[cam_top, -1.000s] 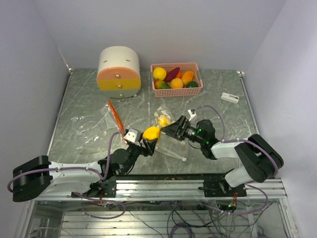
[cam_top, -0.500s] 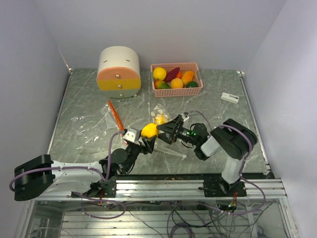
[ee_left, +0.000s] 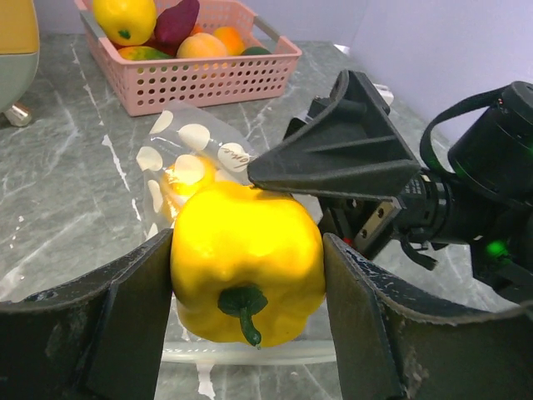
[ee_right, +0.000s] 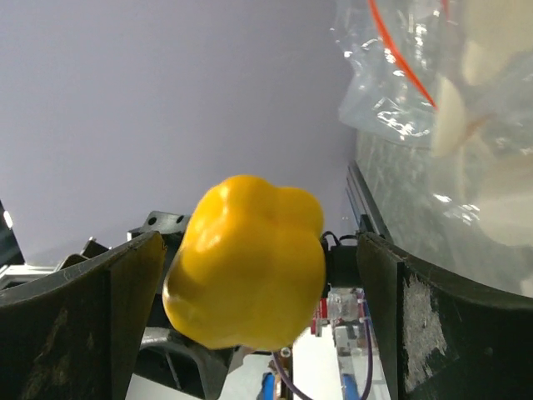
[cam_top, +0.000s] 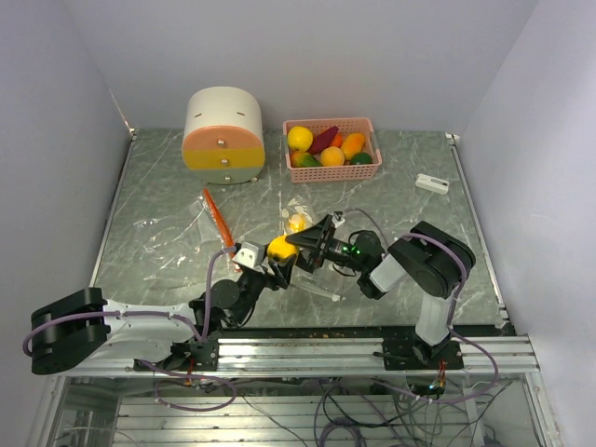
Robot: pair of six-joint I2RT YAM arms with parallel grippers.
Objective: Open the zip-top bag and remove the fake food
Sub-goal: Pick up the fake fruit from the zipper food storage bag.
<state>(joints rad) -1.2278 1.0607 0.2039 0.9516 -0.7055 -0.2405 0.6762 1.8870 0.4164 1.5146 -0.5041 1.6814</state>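
While the left hand clamps the yellow pepper, half-hiding the bag, the right hand stands open.

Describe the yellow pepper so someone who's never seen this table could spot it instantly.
On the grey marbled table, look to the near middle, in front of the pink basket. There the left gripper clamps a glossy yellow bell pepper with a green stem. It alone sits between black fingers, unlike the fruits in the basket.
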